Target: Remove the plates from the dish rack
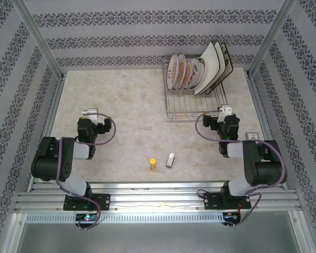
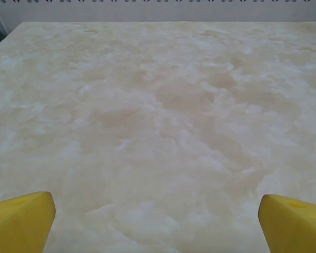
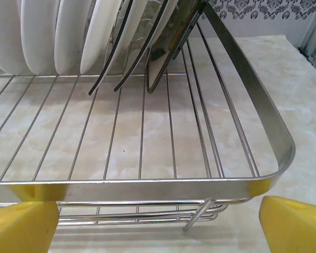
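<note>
Tbl (image 1: 121, 100): dish rack (image 1: 192, 107), yellow cyl (image 1: 153, 164)

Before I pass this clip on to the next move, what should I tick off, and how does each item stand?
1. Load in place: ok, round plates and square plates stand in the dish rack.
2. The right gripper is open: ok, fingertips wide apart.
3. The right gripper is lined up on a plate: not ok, it sits low at the rack's near rim, with the plates at the far end.
4. The left gripper is open and empty: ok.
5. Set-down room: ok, bare marble table ahead of the left gripper.
6. The loose yellow cylinder lies away from the rack: ok.
</note>
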Controlling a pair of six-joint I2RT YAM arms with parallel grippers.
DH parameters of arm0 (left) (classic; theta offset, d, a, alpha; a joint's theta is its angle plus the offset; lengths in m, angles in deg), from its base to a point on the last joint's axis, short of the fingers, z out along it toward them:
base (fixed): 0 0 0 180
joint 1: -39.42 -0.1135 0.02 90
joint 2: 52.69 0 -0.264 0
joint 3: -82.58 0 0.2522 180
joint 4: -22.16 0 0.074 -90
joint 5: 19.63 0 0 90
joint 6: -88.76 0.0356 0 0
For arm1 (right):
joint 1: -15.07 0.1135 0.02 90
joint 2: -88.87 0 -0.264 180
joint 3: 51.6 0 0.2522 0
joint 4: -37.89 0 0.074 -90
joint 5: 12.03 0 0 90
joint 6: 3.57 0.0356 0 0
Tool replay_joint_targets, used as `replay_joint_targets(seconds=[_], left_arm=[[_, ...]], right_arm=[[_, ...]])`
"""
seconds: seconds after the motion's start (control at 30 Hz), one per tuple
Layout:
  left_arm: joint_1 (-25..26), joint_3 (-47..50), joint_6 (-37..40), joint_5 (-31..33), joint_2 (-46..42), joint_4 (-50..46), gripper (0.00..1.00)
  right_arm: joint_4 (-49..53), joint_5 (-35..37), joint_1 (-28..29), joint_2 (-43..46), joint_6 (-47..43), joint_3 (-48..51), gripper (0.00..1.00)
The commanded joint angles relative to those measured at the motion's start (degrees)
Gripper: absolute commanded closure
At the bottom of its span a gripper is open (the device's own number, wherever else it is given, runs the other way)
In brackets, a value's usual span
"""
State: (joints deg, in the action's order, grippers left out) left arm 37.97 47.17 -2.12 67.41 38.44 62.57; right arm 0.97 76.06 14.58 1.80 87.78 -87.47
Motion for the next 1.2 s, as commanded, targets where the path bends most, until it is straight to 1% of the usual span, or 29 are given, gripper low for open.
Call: replay_joint_targets(seconds=[0.0,0.87,1.03,1.1,1.17], left_arm=[[0.5,-0.9,1.1,-1.4,0.0,-0.9,0.01],[0.5,-1.0,1.1,-1.4,0.0,-1.1,0.01],[0.5,-0.9,0.7,0.4,-0.1,-0.7,0.00],[0.5,-0.2,-0.7,4.2,-4.2,-2.4,0.00],[0.6,0.6,-1.6,6.8,-11.8,-7.3,0.00]], right_arm=[[-1.9,0.6,0.5,-0.1,0.5,0.2,0.02],[-1.7,0.0,0.1,-0.1,0.8,0.0,0.02],[-2.1,0.6,0.1,0.0,0.9,0.3,0.02],[-0.6,3.9,-0.2,2.2,2.7,0.3,0.02],[6.1,5.7,-0.3,7.7,3.0,-0.7,0.02]])
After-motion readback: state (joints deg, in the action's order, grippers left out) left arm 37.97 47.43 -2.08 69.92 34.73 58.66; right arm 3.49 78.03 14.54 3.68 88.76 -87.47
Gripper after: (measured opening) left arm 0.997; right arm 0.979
